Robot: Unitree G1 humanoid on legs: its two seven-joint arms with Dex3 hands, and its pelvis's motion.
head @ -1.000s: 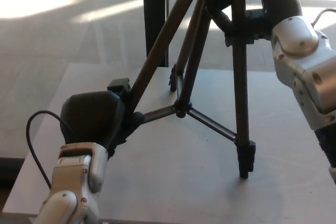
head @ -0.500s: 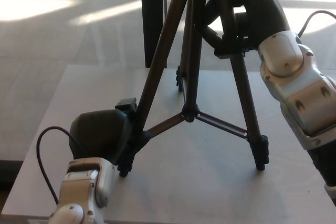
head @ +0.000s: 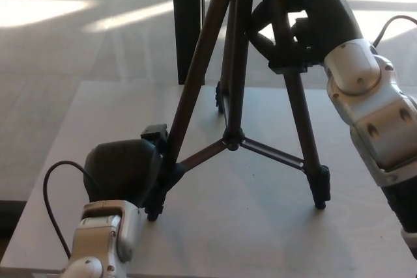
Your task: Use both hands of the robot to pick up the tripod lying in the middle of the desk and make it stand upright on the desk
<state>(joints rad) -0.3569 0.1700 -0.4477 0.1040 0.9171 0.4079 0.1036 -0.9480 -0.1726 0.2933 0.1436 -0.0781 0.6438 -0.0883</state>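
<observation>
Nearly done: tripod upright, feet on tabletop. Left hand clamped on lower leg, right hand clamped on upper leg. Release remains.

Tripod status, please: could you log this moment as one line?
tripod: upright, feet on desk | left hand: shut on lower leg | right hand: shut on upper leg

One tripod, two hands, one desk
</observation>
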